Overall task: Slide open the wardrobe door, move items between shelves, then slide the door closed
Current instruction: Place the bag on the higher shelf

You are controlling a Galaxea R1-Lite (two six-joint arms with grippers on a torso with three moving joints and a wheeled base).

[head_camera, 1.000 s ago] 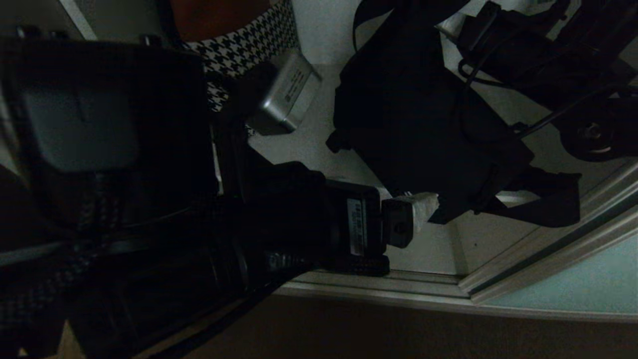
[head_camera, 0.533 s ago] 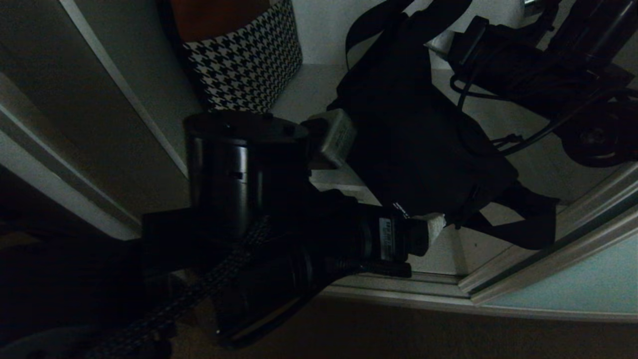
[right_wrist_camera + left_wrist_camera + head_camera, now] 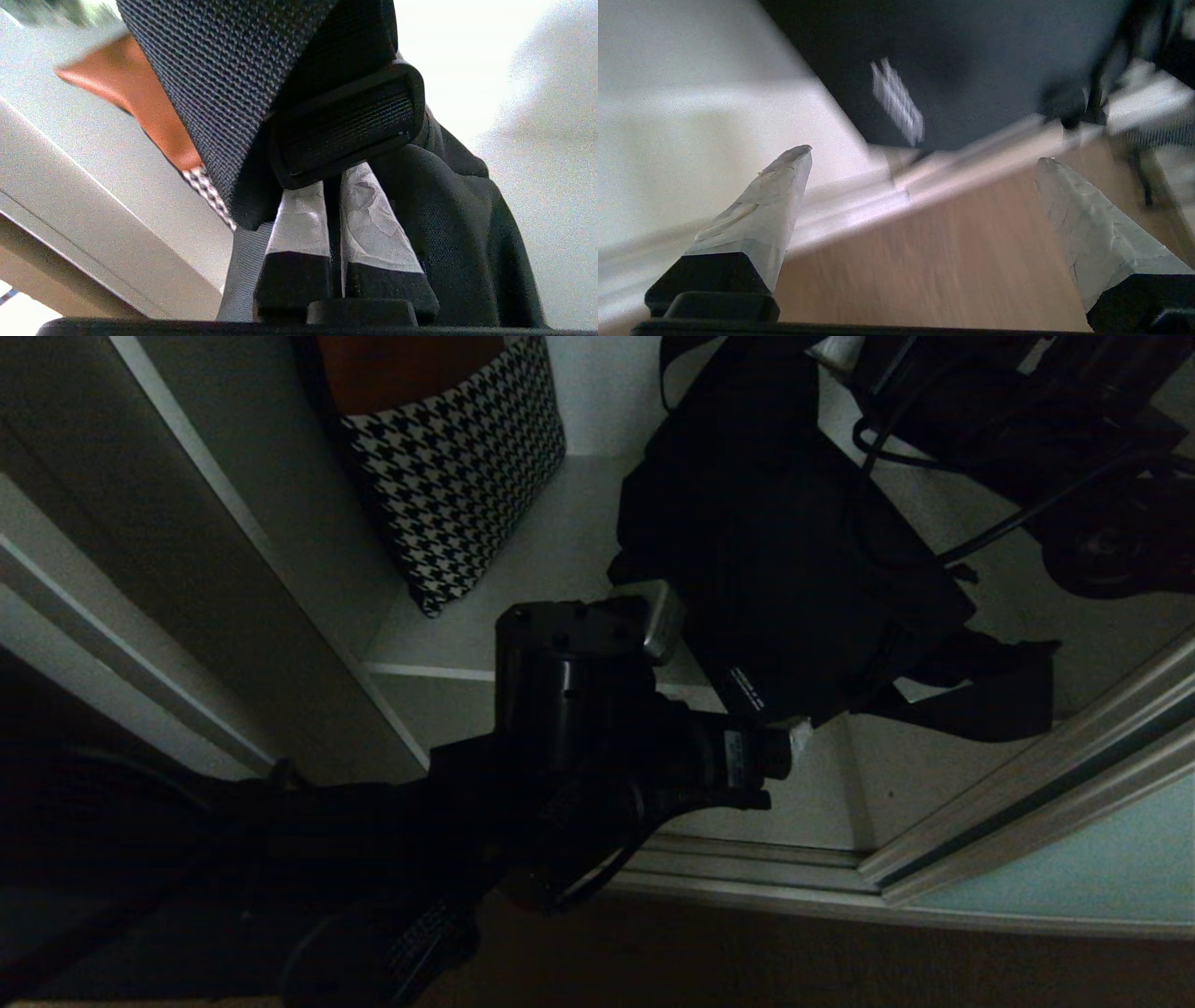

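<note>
The item, a black fabric bag (image 3: 784,551) with dangling straps (image 3: 990,700), hangs inside the wardrobe over a white shelf (image 3: 523,607). My right gripper (image 3: 334,186) is shut on its black webbing strap (image 3: 224,70) just under a plastic buckle (image 3: 345,121). The right arm (image 3: 1027,420) reaches in from the top right. My left gripper (image 3: 794,742) sits at the bag's lower corner, beside it. In the left wrist view that gripper (image 3: 924,161) is open with nothing between its fingers. The bag (image 3: 971,60) lies ahead of them. The sliding wardrobe door (image 3: 1074,877) is slid aside at the lower right.
A black-and-white houndstooth bag (image 3: 457,467) stands at the back left of the shelf. The wardrobe's side panel (image 3: 233,569) runs down the left. Silver door tracks (image 3: 747,873) cross the bottom, with wooden floor (image 3: 948,261) in front of them.
My left arm has dropped lower and turned, uncovering the side panel and the houndstooth bag, while its fingertip stays by the bag's lower corner. The right arm and the bag have risen slightly.
</note>
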